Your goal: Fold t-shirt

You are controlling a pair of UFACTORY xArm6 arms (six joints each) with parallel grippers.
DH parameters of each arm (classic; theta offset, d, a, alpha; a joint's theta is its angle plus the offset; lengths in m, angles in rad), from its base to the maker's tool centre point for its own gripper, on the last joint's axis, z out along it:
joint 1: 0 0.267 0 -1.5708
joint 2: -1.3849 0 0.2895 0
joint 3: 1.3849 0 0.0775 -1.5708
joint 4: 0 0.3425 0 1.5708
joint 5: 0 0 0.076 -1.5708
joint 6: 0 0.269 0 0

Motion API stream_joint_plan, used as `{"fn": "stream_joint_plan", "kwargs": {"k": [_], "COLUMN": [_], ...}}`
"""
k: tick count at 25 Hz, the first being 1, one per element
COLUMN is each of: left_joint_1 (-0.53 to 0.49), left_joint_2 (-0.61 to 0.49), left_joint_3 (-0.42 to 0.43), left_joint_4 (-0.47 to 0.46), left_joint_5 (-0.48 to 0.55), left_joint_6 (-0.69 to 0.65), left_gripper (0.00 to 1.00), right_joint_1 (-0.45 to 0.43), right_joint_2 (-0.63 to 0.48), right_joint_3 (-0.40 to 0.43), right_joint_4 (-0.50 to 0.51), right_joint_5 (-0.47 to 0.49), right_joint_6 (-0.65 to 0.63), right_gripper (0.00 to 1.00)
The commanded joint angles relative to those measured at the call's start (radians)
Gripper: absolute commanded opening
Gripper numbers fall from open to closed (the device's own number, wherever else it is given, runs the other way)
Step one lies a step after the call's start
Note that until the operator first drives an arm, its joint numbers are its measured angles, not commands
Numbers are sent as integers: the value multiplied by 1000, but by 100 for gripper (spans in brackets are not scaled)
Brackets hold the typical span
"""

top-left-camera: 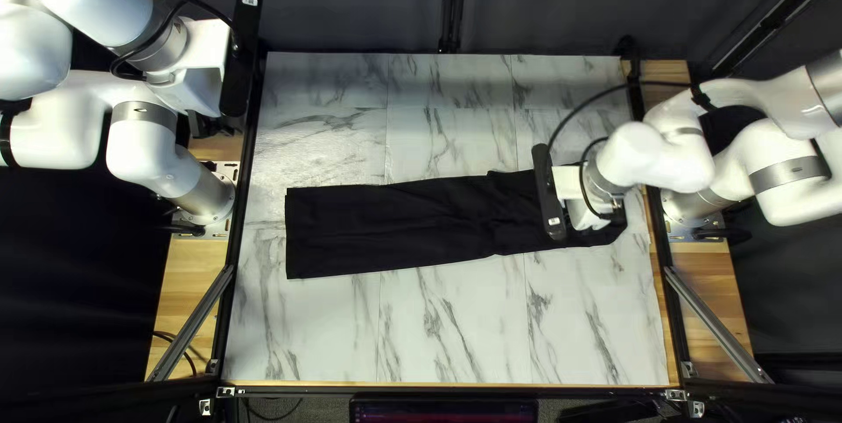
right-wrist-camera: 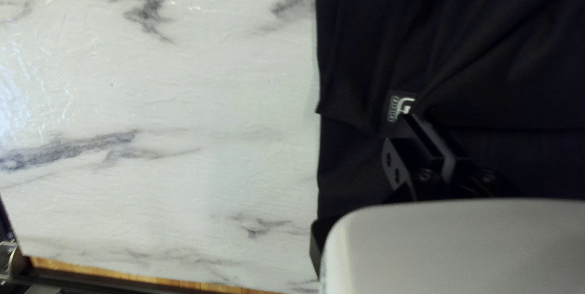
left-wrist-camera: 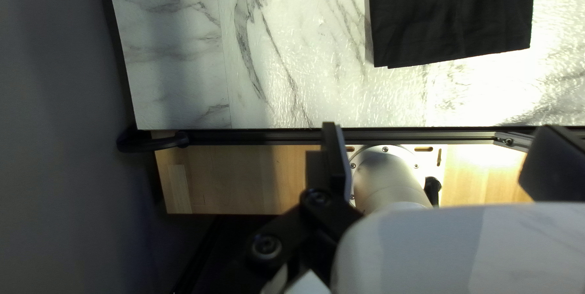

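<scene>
The black t-shirt (top-left-camera: 395,223) lies as a long, narrow folded strip across the table, its right part rumpled beneath my right gripper (top-left-camera: 574,198). My left gripper (top-left-camera: 200,59) is raised beyond the table's left edge, away from the cloth. In the left wrist view the left gripper (left-wrist-camera: 440,128) is wide open with nothing held, and the shirt's straight end (left-wrist-camera: 451,17) lies ahead. Seen from the right wrist, the right gripper (right-wrist-camera: 419,118) is shut on the t-shirt (right-wrist-camera: 372,44) beside a small neck label (right-wrist-camera: 400,106); folds spread from the pinch, and the fingertips are partly hidden.
Marbled tabletop (top-left-camera: 438,327) shows on both long sides of the shirt. Dark rails (top-left-camera: 230,278) border the table, with metal braces at its near corners. My left arm's base (left-wrist-camera: 387,175) stands on the wooden strip outside the left rail.
</scene>
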Motion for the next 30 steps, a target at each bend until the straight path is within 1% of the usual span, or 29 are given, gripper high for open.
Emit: {"fn": "stream_joint_plan", "kwargs": {"k": [1, 2, 4, 7, 12, 14, 15, 16, 20, 21, 23, 30], "left_joint_1": [0, 0, 0, 0, 0, 0, 0, 0, 0, 0, 0, 0], "left_joint_2": [0, 0, 0, 0, 0, 0, 0, 0, 0, 0, 0, 0], "left_joint_3": [0, 0, 0, 0, 0, 0, 0, 0, 0, 0, 0, 0], "left_joint_4": [0, 0, 0, 0, 0, 0, 0, 0, 0, 0, 0, 0], "left_joint_5": [0, 0, 0, 0, 0, 0, 0, 0, 0, 0, 0, 0], "left_joint_6": [0, 0, 0, 0, 0, 0, 0, 0, 0, 0, 0, 0], "left_gripper": [100, 100, 100, 100, 100, 100, 100, 100, 100, 100, 100, 100], "right_joint_1": [30, 29, 21, -3, -34, -42, -58, -63, -132, -138, -160, -194], "right_joint_2": [-28, -43, -55, -53, -13, 11, 47, 58, 179, 190, 250, 329], "right_joint_3": [30, 34, 21, -35, -145, -179, -210, -219, -282, -288, -316, -321], "right_joint_4": [-44, -50, -57, -80, -111, -120, -119, -118, -77, -71, -47, 22], "right_joint_5": [-32, -25, -1, 60, 151, 167, 166, 164, 105, 99, 65, 1], "right_joint_6": [61, 67, 68, 64, 54, 48, 24, 13, -128, -144, -205, -324], "right_gripper": [97, 100, 100, 100, 100, 100, 100, 100, 100, 100, 100, 100]}}
